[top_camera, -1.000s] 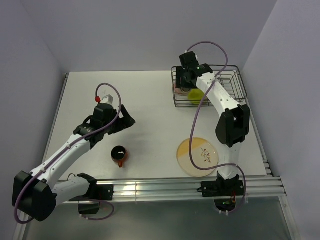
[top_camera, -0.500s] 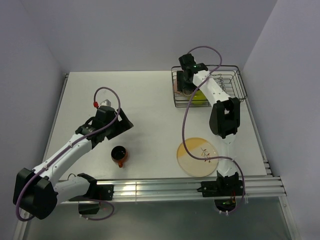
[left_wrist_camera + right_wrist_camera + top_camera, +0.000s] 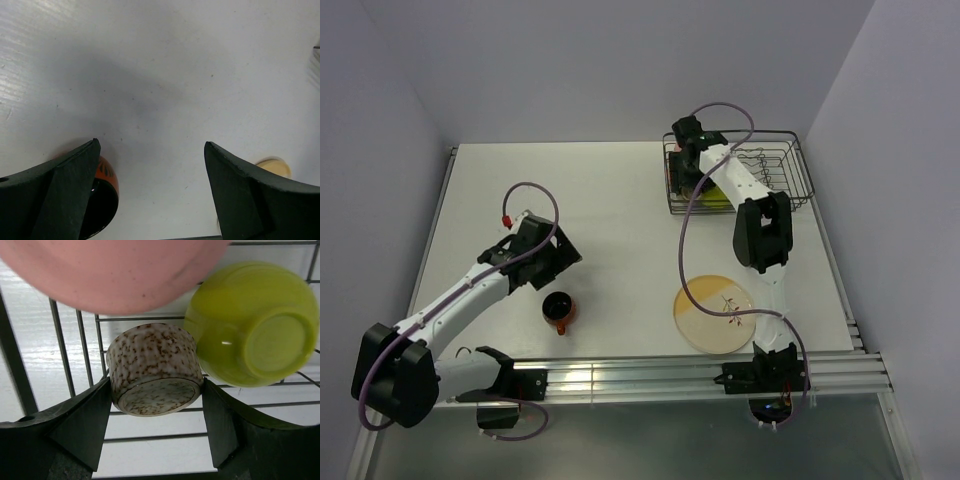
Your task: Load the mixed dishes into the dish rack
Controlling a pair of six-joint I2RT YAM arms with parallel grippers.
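My right gripper (image 3: 155, 390) is inside the dish rack (image 3: 780, 165), its jaws shut on the sides of the tiny speckled greyish-beige cup (image 3: 152, 371), which is bottom-up over the rack wires. The lime-green bowl (image 3: 252, 322) lies tilted just to its right and also shows in the top view (image 3: 713, 196). The pink dish (image 3: 115, 270) is close above it. My left gripper (image 3: 566, 264) is open and empty, low over the table just above the orange mug (image 3: 558, 310); the mug (image 3: 102, 192) shows behind my left finger. The pale-yellow plate (image 3: 717, 313) lies flat at the front right.
The rack's wire walls (image 3: 12, 365) hem in the right gripper. The plate's rim (image 3: 272, 167) shows by the left gripper's right finger. A metal rail (image 3: 620, 375) runs along the table's near edge.
My left gripper has swung down and nearer to the orange mug. My right arm has reached lower into the rack.
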